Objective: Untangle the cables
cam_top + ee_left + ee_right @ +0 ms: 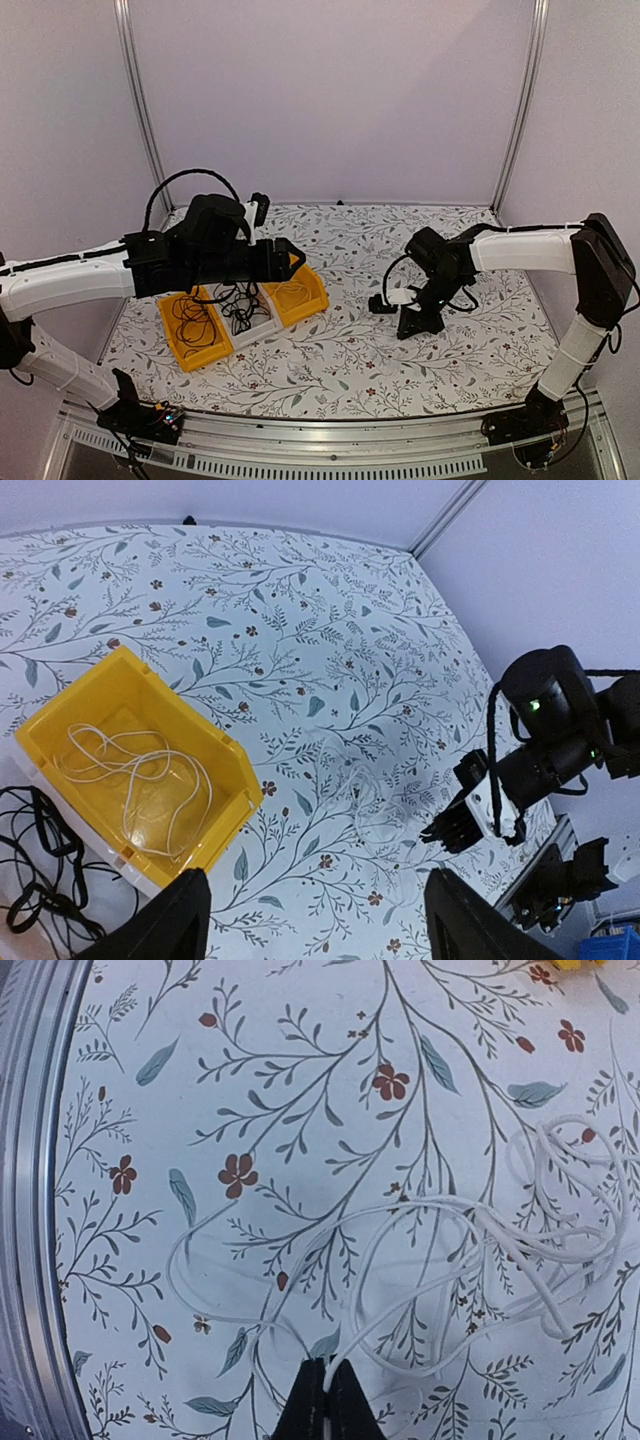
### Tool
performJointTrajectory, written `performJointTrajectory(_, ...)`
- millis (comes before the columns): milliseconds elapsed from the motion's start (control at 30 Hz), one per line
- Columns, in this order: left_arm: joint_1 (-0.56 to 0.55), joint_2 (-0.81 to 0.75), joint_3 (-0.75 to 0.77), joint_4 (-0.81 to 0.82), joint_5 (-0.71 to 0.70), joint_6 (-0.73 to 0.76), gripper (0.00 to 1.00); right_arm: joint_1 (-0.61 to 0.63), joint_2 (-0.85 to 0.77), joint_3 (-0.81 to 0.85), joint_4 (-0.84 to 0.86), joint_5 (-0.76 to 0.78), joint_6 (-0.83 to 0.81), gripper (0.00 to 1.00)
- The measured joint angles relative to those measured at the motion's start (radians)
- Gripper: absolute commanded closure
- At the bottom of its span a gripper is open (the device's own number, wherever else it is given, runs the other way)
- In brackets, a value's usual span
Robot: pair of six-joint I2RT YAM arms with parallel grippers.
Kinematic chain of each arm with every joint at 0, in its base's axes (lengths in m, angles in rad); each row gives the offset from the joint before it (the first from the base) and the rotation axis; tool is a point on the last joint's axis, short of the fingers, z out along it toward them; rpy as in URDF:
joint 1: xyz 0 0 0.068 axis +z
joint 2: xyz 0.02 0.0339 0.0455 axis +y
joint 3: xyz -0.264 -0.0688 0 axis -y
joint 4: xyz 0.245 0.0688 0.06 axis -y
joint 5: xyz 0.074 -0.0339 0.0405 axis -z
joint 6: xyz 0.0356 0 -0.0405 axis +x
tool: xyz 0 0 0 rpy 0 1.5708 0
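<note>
White cable (pixel 440 1200) sprawls in loose overlapping loops on the floral worktop (pixel 250 1080). Only the right wrist view shows it sharply: the right fingers (pixel 305 1410) are pressed together at the bottom of that view with one strand pinched between them, and a metal rail (pixel 20 1210) runs down the left edge. From above this cable can barely be made out beneath the right arm. That view alone takes in three bins in a row under the left arm: a yellow bin (pixel 205 358) and a pale bin (pixel 258 335) just beside it, both holding black cables (pixel 240 310), then a second yellow bin (pixel 310 298). The left wrist view looks into that last bin and shows a cream cable (pixel 130 770) lying in loose loops on its floor. It also catches the black tangle at the lower left and the white cable, faint on the worktop just beside the right arm's tip. The left fingers (pixel 175 920) stand wide apart, holding nothing, with only the worktop seen between them
</note>
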Motion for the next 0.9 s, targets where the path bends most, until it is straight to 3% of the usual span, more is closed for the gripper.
performJointTrajectory(200, -0.002, -0.002, -0.008, 0.044, 0.012, 0.046, 0.13, 0.000, -0.042, 0.150, -0.072, -0.030, 0.021, 1.00)
performJointTrajectory(400, -0.040, 0.025, -0.014, 0.253, 0.057, 0.196, 0.10, 0.000, -0.222, 0.381, -0.143, -0.088, 0.043, 1.00)
performJointTrajectory(600, -0.084, 0.201, 0.117, 0.430, 0.124, 0.335, 0.12, 0.000, -0.318, 0.594, -0.198, -0.140, 0.106, 1.00)
performJointTrajectory(733, -0.095, 0.349, 0.233, 0.517, 0.140, 0.366, 0.29, 0.000, -0.304, 0.669, -0.225, -0.159, 0.147, 1.00)
performJointTrajectory(900, -0.097, 0.499, 0.316, 0.608, 0.197, 0.363, 0.65, 0.000, -0.288, 0.736, -0.242, -0.166, 0.195, 1.00)
